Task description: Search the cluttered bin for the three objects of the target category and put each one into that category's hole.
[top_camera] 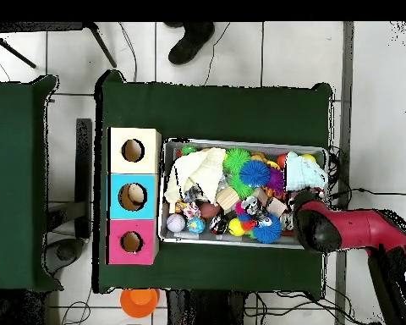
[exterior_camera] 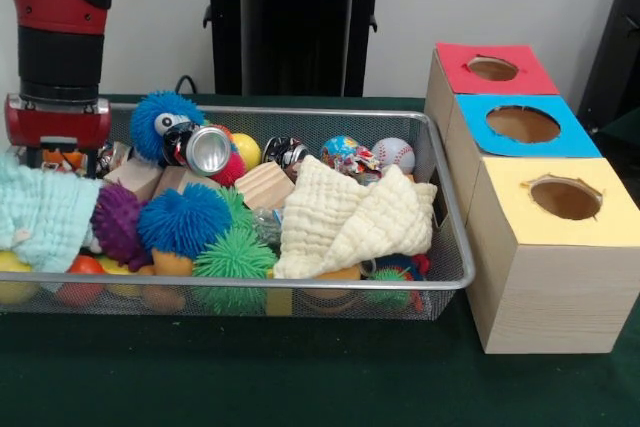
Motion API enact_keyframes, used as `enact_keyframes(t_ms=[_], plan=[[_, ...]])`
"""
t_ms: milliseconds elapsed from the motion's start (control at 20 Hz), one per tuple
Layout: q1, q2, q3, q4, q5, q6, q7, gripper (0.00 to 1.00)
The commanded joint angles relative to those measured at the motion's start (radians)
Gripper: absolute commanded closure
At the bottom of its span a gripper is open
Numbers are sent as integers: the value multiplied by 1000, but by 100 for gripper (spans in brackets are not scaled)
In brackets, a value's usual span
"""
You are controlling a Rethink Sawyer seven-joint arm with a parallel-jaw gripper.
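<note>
The silver wire-mesh bin is crowded with toys, and it also shows in the overhead view. The red and black arm comes down at the bin's far left corner. My gripper sits low among the clutter there, partly behind a mint cloth; its state does not show. A bit of orange shows under the wrist, but I cannot tell what it is. No plush animal shows clearly. In the overhead view the arm's end covers the bin's right end.
Three wooden boxes stand beside the bin, with holes in red, blue and yellow tops. The bin holds a cream cloth, blue, green and purple puffer balls, a blue fuzzy toy with eyes, a can and a baseball.
</note>
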Motion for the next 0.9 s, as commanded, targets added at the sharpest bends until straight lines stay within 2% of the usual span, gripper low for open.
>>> enact_keyframes(t_ms=[50, 350, 500, 700, 900], plan=[[54, -56, 17, -33, -120, -23, -140, 0], [136, -105, -61, -7, -182, -126, 8, 0], [172, -126, -87, -2, -178, -170, 68, 0], [259, -61, -167, -79, -175, -237, 145, 0], [313, 18, -220, -139, -172, -257, 126, 0]])
